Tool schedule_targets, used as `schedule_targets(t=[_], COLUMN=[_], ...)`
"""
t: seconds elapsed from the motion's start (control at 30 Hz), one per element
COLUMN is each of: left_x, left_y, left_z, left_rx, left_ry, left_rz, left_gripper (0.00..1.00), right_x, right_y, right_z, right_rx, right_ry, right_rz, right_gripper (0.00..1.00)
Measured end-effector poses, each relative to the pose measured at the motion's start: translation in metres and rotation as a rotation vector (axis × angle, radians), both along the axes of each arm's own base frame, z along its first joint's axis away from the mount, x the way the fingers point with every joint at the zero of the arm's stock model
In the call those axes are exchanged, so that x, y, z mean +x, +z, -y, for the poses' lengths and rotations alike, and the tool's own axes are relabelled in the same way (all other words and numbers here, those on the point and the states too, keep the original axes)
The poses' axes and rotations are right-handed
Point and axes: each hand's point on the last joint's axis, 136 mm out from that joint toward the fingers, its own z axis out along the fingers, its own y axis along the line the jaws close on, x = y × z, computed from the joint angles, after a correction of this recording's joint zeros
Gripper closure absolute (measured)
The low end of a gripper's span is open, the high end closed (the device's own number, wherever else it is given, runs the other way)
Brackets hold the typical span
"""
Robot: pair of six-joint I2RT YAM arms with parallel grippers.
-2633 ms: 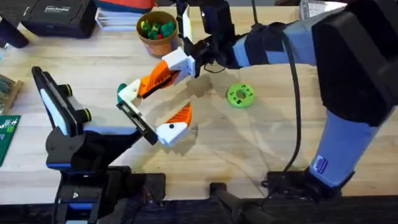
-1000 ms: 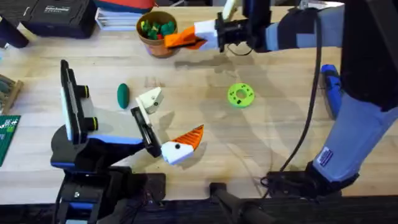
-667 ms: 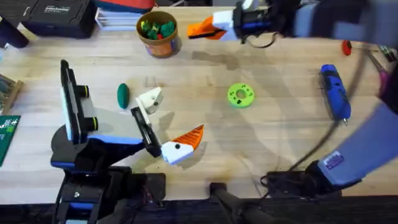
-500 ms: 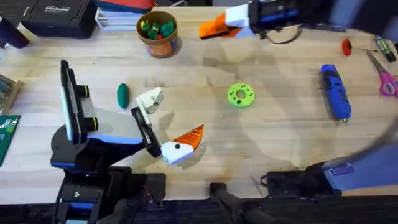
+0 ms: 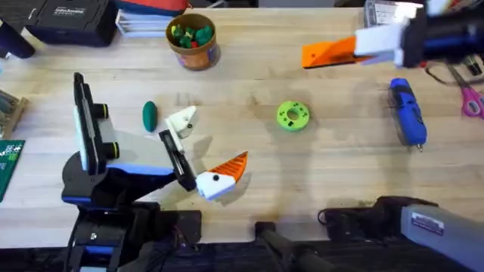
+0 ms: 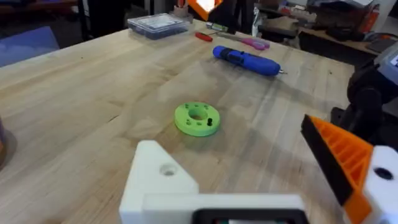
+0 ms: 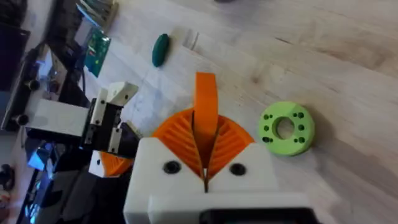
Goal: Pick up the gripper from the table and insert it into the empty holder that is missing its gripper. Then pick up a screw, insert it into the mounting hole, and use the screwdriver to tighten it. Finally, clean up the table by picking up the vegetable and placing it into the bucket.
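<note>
Table [image 5: 340,174] of pale wood planks bears everything; nearest the bases the left gripper [image 5: 215,136] [image 6: 249,168] lies low over it, spread wide and holding nothing, one finger a bare white plastic block [image 5: 182,121] [image 6: 163,180], the other white with an orange ribbed wedge [image 5: 231,167] [image 6: 339,158]; just beside the bare block, apart from it, the small smooth dark-green oval toy vegetable [image 5: 149,115] [image 7: 160,49] lies on the wood; toward the middle sits a bright-green round plastic disc with holes [image 5: 292,115] [image 6: 198,118] [image 7: 286,128]; well to the right the blue cylindrical electric screwdriver [image 5: 406,112] [image 6: 245,60] lies flat, its thin metal bit pointing toward the bases; above and beyond it the right gripper [image 5: 318,55] [image 7: 205,106] hangs over the table, its orange ribbed pads closed on an orange piece that sticks up from between them; farther left stands the small round yellow-orange bucket [image 5: 193,41], green and red toy pieces inside; farthest left a black plastic case [image 5: 72,19].
</note>
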Motion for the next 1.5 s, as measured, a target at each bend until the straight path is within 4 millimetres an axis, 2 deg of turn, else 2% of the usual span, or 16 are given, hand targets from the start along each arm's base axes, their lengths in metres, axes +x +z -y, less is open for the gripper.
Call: schedule_targets(t=[0.13,0.3,0.37,0.67,0.8,0.9,1.03,1.17,1.5], left_x=[0.000,0.000,0.000,0.000,0.000,0.000,0.000,0.000,0.000], left_y=[0.000,0.000,0.000,0.000,0.000,0.000,0.000,0.000,0.000], left_z=[0.000,0.000,0.000,0.000,0.000,0.000,0.000,0.000,0.000], left_rx=[0.000,0.000,0.000,0.000,0.000,0.000,0.000,0.000,0.000], left_ry=[0.000,0.000,0.000,0.000,0.000,0.000,0.000,0.000,0.000], left_rz=[0.000,0.000,0.000,0.000,0.000,0.000,0.000,-0.001,0.000], left_gripper=[0.015,0.015,0.015,0.015,0.015,0.015,0.015,0.016,0.015], right_x=[-0.012,-0.019,-0.025,-0.040,-0.045,-0.050,-0.056,-0.059,-0.063], right_y=[-0.012,-0.044,-0.055,-0.074,-0.093,-0.098,-0.091,-0.090,-0.099], right_z=[0.005,-0.016,-0.034,-0.128,-0.154,-0.169,-0.181,-0.185,-0.200], right_rx=[0.088,0.231,0.287,0.508,0.542,0.545,0.545,0.536,0.513], right_ry=[0.002,0.073,0.135,0.511,0.580,0.620,0.656,0.639,0.637], right_rz=[0.069,-0.001,-0.069,-0.240,-0.382,-0.450,-0.488,-0.578,-0.716], right_gripper=[0.993,0.993,0.993,0.993,0.993,0.993,0.993,0.993,0.993])
